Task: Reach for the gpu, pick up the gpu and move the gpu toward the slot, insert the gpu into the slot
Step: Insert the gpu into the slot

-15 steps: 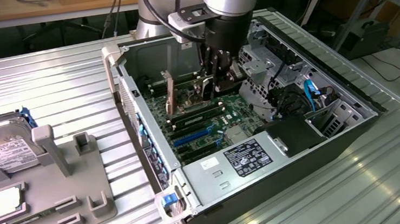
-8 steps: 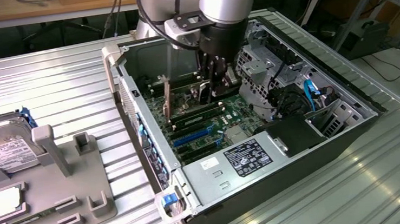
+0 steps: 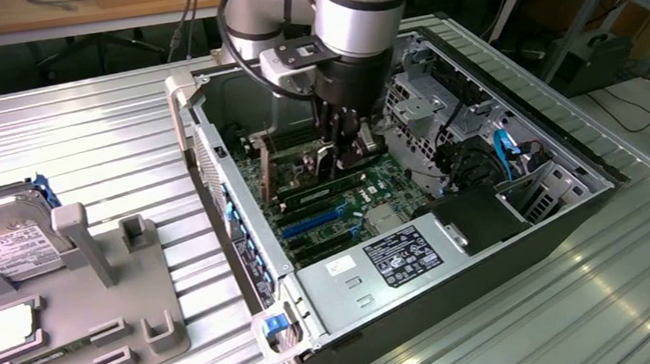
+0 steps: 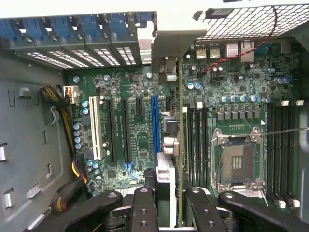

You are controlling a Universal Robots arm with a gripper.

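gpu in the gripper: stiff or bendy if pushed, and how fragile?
Likely stiff along its length: the gpu is a thin rigid-looking board, seen edge-on in the gripper. A sideways push could probably flex or tip it, being so thin. Probably fragile: bare circuit card.

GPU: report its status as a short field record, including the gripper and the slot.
gpu: thin card seen edge-on, upright over the green board
held by: gripper, shut on the gpu
slot: long blue connector, nothing in it
gpu versus slot: not inserted; the card edge runs parallel to it, between it and the black memory connectors
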